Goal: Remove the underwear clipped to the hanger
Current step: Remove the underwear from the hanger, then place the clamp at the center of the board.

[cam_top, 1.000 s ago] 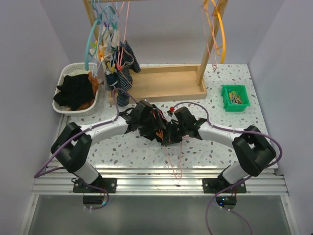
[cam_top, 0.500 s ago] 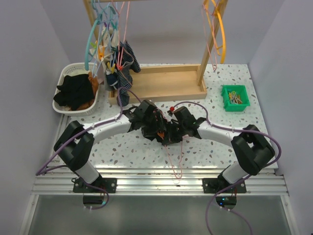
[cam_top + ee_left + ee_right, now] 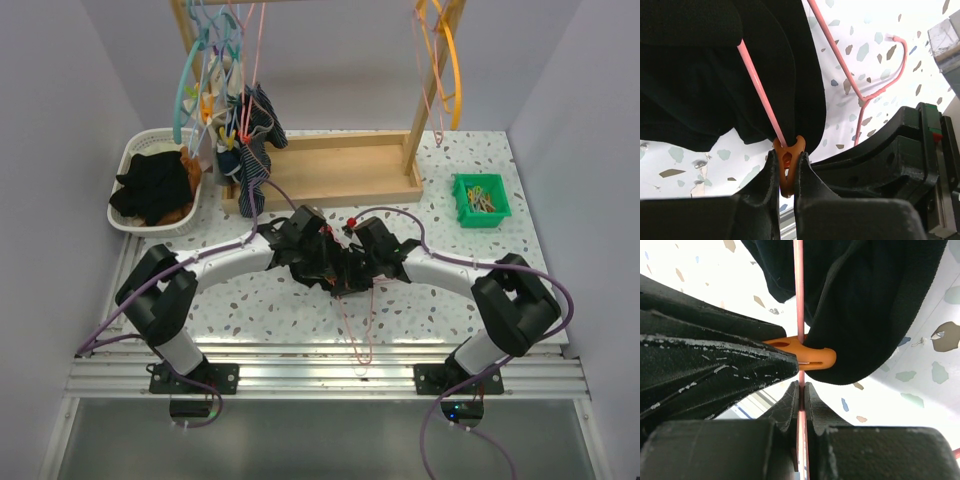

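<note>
A black underwear (image 3: 700, 90) hangs limp on a thin pink hanger (image 3: 757, 85), pinned there by an orange clip (image 3: 787, 162). My left gripper (image 3: 786, 160) is shut on that clip, its two fingers squeezing the clip's handles. In the right wrist view my right gripper (image 3: 801, 387) is shut on the pink hanger (image 3: 798, 290) just below the clip (image 3: 812, 357), with the underwear (image 3: 865, 305) beyond it. From above, both grippers (image 3: 325, 262) (image 3: 352, 272) meet at mid-table, and the hanger's hook (image 3: 355, 330) points to the right.
A white basket (image 3: 135, 150) at the back left holds black garments and an orange-brown cloth. Striped garments (image 3: 255, 140) hang from hangers on the wooden rack (image 3: 340, 170). A green bin (image 3: 480, 200) of clips sits back right. Orange hangers (image 3: 445, 60) hang on the rack's right side.
My left gripper has closed from wide open onto the orange clip, and the left arm has shifted slightly right. The right gripper has stayed shut on the hanger.
</note>
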### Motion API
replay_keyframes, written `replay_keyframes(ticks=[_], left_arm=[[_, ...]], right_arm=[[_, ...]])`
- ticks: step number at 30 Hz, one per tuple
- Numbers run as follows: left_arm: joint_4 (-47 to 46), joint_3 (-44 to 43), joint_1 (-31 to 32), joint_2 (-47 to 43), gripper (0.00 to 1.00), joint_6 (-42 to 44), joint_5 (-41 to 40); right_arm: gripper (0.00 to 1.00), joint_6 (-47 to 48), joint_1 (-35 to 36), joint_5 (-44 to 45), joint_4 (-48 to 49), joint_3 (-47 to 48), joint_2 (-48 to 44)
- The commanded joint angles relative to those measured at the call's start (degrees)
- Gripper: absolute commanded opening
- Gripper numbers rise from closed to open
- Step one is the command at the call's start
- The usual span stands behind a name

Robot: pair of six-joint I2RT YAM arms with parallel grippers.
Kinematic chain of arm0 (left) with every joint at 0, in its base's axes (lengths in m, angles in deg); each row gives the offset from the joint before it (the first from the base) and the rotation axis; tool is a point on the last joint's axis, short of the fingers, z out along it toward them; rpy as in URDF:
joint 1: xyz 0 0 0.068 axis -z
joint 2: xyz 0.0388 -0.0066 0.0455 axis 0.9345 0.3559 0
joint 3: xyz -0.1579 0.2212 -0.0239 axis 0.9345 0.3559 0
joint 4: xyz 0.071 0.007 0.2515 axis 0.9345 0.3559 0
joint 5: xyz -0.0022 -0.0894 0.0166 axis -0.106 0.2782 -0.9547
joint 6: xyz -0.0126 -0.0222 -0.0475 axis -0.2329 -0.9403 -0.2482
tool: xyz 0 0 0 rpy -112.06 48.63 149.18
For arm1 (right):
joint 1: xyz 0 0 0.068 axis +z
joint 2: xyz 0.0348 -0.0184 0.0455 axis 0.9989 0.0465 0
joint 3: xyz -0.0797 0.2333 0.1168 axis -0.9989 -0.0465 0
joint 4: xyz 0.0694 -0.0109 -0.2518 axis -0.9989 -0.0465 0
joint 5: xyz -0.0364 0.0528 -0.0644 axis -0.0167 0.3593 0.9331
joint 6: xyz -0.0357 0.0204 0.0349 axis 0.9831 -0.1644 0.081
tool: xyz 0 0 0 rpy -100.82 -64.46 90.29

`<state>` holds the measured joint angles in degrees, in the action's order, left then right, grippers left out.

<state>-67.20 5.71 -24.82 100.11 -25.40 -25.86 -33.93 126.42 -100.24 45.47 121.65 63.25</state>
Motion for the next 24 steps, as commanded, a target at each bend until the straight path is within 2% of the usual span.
replay_keyframes(ticks=[1, 11, 14, 21, 22, 24], left_arm=[[1.4, -1.8, 0.2, -0.5, 0.0, 1.3, -0.4], [3.5, -1.0, -2.4, -9.7, 0.0, 0.8, -4.3], [6.7, -0.4, -3.4, -11.7, 0.0, 2.2, -6.1], [10.0, 9.7, -6.0, -18.1, 0.0, 3.5, -10.9], [10.3, 11.0, -6.0, -18.4, 0.01, 3.5, -12.1], [11.2, 11.7, -6.0, -19.6, 0.11, 2.9, -13.9]], right_arm=[[0.0, 0.8, 0.2, 1.2, 0.1, 2.0, -0.4], [0.0, 0.7, 0.2, 5.1, -3.0, 0.6, -0.1], [0.0, 1.0, 0.2, 5.0, -3.5, 0.5, -0.6], [0.0, 4.2, 0.2, 4.5, -6.4, 0.4, -2.6], [0.0, 4.5, 0.3, 4.3, -6.6, 0.3, -2.9], [0.0, 4.7, 0.2, 4.0, -6.7, 0.0, -3.5]])
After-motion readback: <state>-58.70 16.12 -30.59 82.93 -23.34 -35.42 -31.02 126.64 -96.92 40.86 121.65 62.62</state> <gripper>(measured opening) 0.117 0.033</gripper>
